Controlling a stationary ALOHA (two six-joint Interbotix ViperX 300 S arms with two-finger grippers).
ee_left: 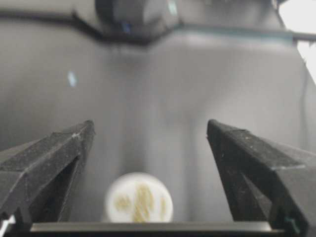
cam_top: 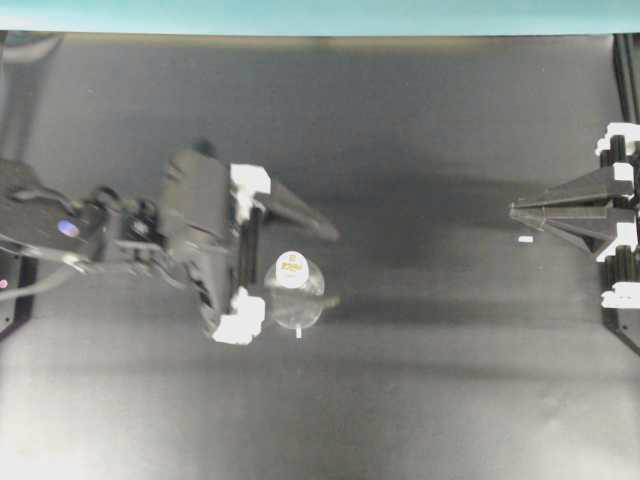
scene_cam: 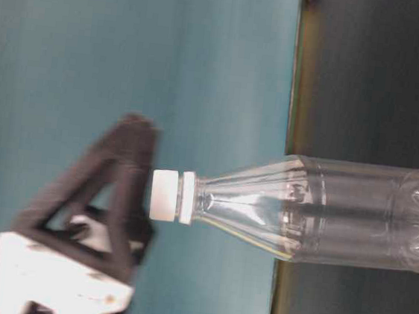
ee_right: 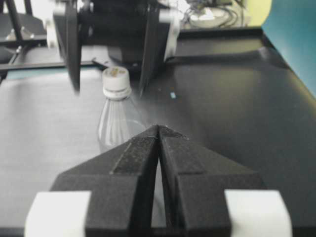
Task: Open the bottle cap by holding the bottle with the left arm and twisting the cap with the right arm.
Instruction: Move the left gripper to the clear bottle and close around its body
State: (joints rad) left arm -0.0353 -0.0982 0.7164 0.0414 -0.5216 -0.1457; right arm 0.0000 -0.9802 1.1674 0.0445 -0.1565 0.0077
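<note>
Dark table lies bare between bottle and right arm.

A dark matte table meets a teal wall behind.

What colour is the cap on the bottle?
The bottle cap is white, with faint yellowish marks on its top; the overhead view shows it best.

one clear bottle stands on the one dark table, and it wears one white bottle cap. two robot arms are in view, the left arm and the right arm, each with one gripper, so two grippers in all. two tiny white scraps lie on the table, one just beside the bottle and one near the right arm.
</note>
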